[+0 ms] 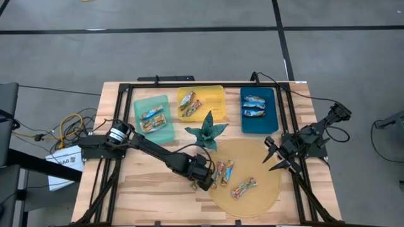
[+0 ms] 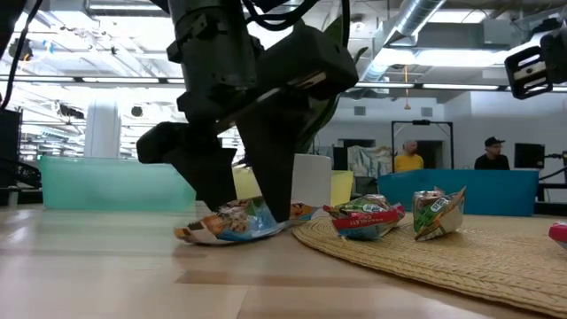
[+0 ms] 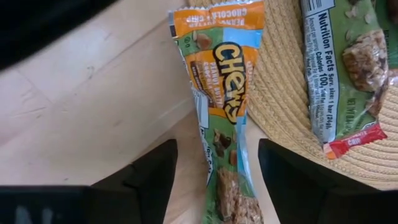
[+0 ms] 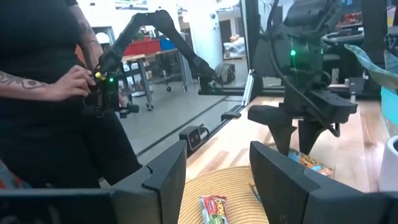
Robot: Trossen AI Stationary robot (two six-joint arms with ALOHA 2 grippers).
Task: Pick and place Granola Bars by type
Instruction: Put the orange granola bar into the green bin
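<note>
My left gripper [image 1: 207, 181] is down at the near-left edge of the round woven mat [image 1: 265, 189]. It is open, and its fingers stand on either side of an orange-and-green Chewy bar [image 3: 225, 118] without visibly touching it. That bar lies flat, its far end on the mat and its near end on the wood; the low view shows it under the gripper [image 2: 237, 221]. Three more multicoloured bars [image 1: 226, 170] [image 1: 244, 187] lie on the mat. My right gripper [image 1: 278, 157] hovers open above the mat's right edge, holding nothing.
Along the far side stand a green tray [image 1: 165, 132] with multicoloured bars, a yellow tray [image 1: 214, 94] with two bars and a blue tray [image 1: 270, 123] with blue bars. A green star-shaped plant [image 1: 207, 132] sits between trays and mat. A person [image 4: 56, 81] stands beyond the table.
</note>
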